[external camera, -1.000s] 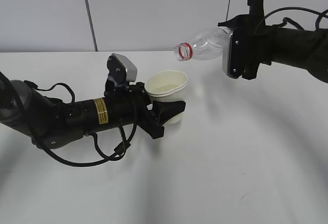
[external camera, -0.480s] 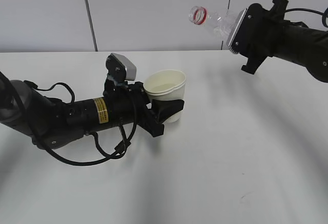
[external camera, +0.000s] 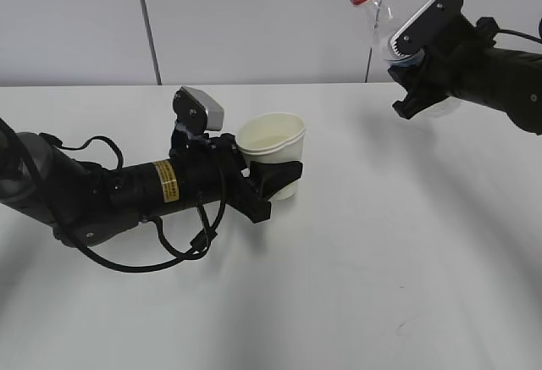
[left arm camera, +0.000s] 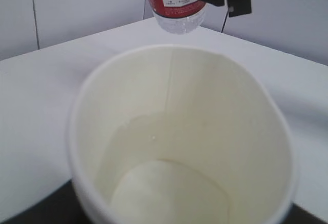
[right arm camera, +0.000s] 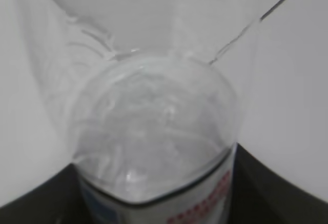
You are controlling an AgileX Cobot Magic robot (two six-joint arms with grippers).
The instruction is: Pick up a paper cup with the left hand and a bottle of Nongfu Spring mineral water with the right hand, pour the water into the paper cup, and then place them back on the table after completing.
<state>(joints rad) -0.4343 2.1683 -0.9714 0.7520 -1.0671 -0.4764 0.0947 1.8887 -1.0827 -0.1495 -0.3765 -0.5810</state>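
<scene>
Two arms are seen above the table [external camera: 356, 285], whose near stretch lies broad and bare. Nearest, the left hand [external camera: 273, 185] is stretched low over the surface, and the paper cup [external camera: 273, 157] is clasped upright between its black fingers, mouth up, so that its contents are not spilled. A shallow pool of water [left arm camera: 154, 142] is seen at the cup's bottom in the left wrist view, so pouring is judged done and setting down is what remains. The cup's base is held clear of the table. Farther off and higher, toward the back wall, the bottle [external camera: 373, 10] is gripped round its body by the right hand [external camera: 405, 58], neck raised and red-ringed mouth uppermost, well apart from the cup, so that nothing more runs out. Ample open tabletop is offered below and right of the cup for setting both things down, far from any edge.
</scene>
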